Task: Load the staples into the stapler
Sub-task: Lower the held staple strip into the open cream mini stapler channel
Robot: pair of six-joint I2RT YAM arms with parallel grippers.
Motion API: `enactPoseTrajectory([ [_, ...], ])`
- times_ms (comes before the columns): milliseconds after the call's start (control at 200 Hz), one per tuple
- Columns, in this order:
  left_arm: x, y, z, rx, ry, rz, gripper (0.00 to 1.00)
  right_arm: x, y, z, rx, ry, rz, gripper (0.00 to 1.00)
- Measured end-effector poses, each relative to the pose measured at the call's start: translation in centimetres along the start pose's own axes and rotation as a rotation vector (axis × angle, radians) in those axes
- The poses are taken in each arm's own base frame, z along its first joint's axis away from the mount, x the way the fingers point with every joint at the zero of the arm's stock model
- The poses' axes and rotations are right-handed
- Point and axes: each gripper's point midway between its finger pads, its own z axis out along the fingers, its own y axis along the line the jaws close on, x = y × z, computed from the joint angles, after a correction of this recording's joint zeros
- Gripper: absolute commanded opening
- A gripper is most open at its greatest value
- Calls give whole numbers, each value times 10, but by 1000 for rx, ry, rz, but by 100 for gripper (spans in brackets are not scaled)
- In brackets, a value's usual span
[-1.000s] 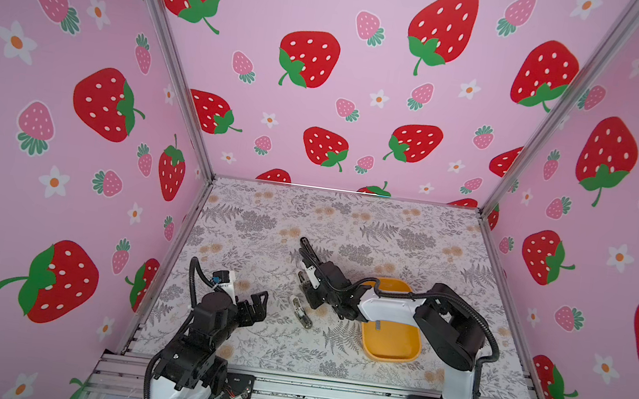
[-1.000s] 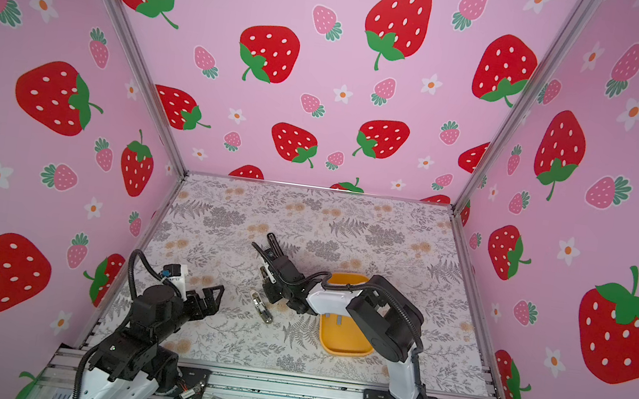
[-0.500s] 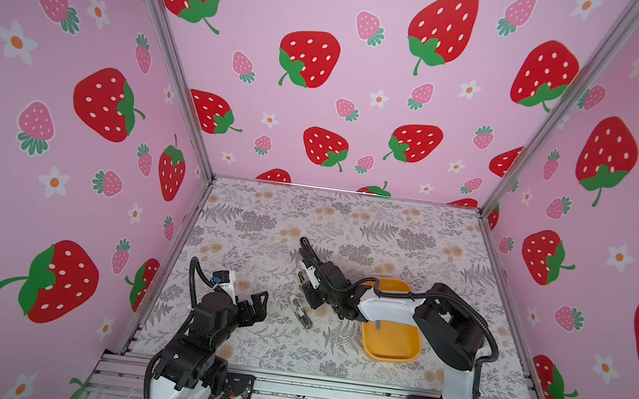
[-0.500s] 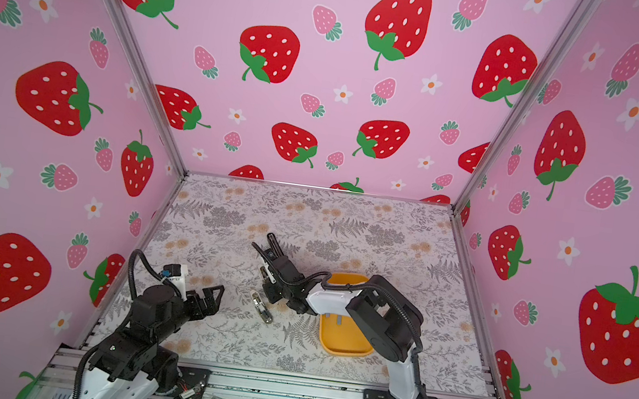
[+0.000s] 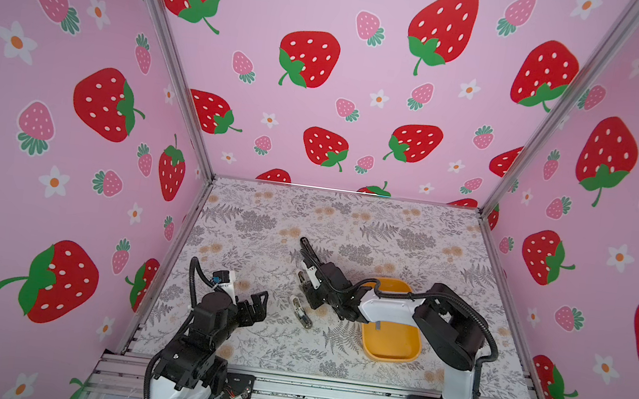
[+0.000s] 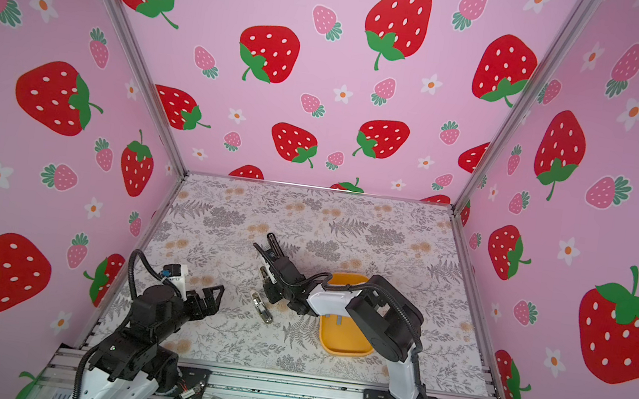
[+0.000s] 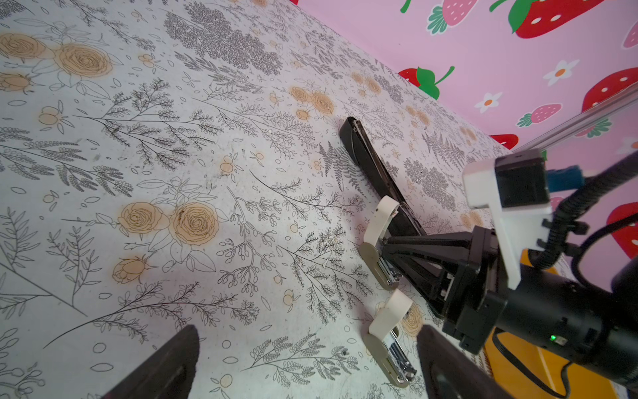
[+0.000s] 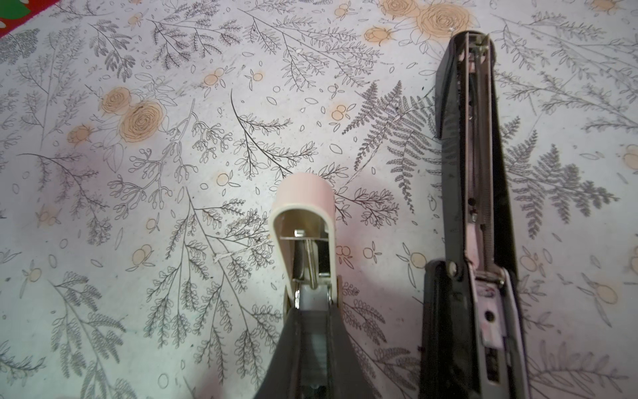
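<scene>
Base of black stapler [image 8: 473, 214] runs off frame beside right gripper [image 8: 312, 309]. Rear of small stapler [image 8: 303, 221] hidden inside that gripper. Part of yellow tray [image 5: 393, 358] lies under the arm [image 5: 387, 306]; contents too small to identify. Of left gripper [image 7: 309, 333], only finger ends in frame.

The floral-printed table [image 5: 265, 218] [image 6: 223, 217] I work on. Lying on it: the black stapler [image 5: 308, 249] [image 6: 275, 245] [image 7: 369, 162] [image 8: 473, 155], swung open and flat, mid-table; a small white-topped stapler [image 5: 301, 311] [image 6: 261, 307] [image 7: 390, 345], nearer my base and apart from it; a yellow tray [image 5: 395, 344] [image 6: 345, 340], further right.
</scene>
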Motion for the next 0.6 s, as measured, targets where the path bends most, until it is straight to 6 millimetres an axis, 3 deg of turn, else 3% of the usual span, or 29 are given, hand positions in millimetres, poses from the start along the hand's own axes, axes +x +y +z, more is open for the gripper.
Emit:
enactPoseTrajectory([
  [600, 0, 0, 0, 0, 0, 0, 100, 9, 2, -4, -19, 11, 7, 11],
])
